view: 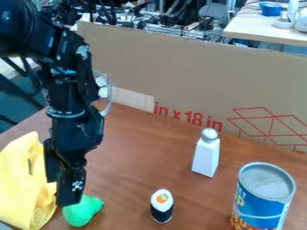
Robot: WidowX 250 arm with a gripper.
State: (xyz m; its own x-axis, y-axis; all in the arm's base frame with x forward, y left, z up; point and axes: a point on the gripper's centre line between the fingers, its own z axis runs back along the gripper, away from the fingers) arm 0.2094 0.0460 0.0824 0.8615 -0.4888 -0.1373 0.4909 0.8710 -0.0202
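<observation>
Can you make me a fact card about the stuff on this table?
Gripper: at the left, close to the green pear-shaped toy
Yellow cloth: left edge, by the gripper
Sushi roll toy: front middle, upright
Shaker: white, silver top, upright
Can: blue label, right front
Table: brown
Behind: cardboard, red print

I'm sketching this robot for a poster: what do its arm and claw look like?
The glossy black jointed robot arm is built of chunky segments. Its black claw is long and blocky, with a small black-and-white patterned square near its lower end. Pale patches show higher up.
</observation>
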